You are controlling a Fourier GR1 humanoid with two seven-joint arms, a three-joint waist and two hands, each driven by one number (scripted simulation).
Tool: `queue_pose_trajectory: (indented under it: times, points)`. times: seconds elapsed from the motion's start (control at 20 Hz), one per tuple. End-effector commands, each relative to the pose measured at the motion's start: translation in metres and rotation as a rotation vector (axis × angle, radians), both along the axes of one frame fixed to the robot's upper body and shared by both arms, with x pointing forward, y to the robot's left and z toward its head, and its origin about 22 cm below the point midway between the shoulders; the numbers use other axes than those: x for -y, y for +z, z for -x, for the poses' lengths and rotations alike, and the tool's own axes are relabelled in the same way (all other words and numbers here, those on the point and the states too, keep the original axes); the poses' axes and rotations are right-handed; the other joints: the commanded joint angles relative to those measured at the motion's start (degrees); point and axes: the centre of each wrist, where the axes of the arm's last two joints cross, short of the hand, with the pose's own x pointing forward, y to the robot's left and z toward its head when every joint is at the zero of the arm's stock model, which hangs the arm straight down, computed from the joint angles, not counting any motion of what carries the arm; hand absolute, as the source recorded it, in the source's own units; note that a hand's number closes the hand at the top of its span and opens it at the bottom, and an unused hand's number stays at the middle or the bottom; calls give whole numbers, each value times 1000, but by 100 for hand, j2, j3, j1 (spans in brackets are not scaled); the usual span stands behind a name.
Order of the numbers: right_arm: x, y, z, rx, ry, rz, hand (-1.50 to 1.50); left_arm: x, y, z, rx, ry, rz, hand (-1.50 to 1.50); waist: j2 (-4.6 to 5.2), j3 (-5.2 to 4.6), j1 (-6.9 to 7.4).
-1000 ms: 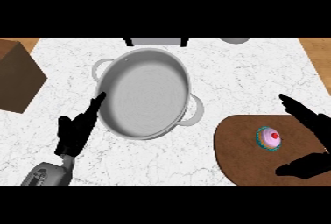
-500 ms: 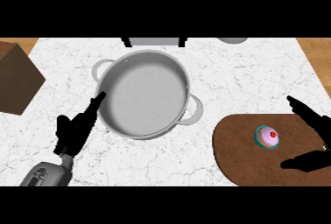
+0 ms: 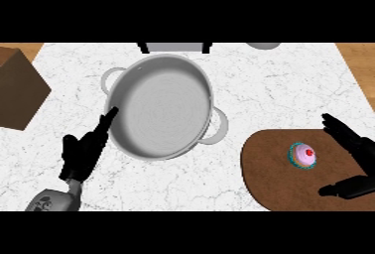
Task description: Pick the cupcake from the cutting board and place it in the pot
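Note:
A cupcake (image 3: pixel 303 154) with pink frosting, a red top and a teal wrapper stands on the round brown cutting board (image 3: pixel 278 173) at the lower right. My right hand (image 3: pixel 351 149) is open at the right edge, its fingers and thumb spread on either side of the cupcake without touching it. A large grey pot (image 3: pixel 161 113) with two side handles sits in the middle of the counter. My left hand (image 3: pixel 84 151) rests open at the pot's lower left, fingertips next to its rim.
A brown wooden box (image 3: pixel 18 87) stands at the left edge. A dark-framed object (image 3: pixel 176 47) and a grey round thing (image 3: pixel 262 45) lie along the far edge. White marble counter (image 3: pixel 285 84) spreads between pot and board.
My right hand has drifted a little to the right and down, away from the cupcake. The left hand, pot and cupcake have not moved.

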Motion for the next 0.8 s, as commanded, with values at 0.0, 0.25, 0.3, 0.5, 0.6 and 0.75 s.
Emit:
queue_pose_trajectory:
  times: [0.0,0.25,0.3,0.5,0.6,0.75]
  points:
    - [-4,-3,-2,-8,14,-119,-150,-1,4,2,-84,-38,2,0,32,-44,-23]
    - [-4,-41,-14,-45,-22,-194,-150,5,-11,6,-77,-56,20,0,48,-41,21]
    - [-5,-34,-10,-53,-21,-195,-150,19,-11,6,-95,-36,31,0,39,-44,-11]
    - [-13,-60,-13,-85,-17,-247,-150,18,-8,9,-74,-44,24,0,41,-43,4]
    - [-30,-74,-24,-82,0,-238,-150,17,-11,-6,-80,-61,6,0,51,-43,-2]
    - [-25,-83,-3,8,107,-70,150,13,1,-5,-79,-52,33,0,55,-36,10]
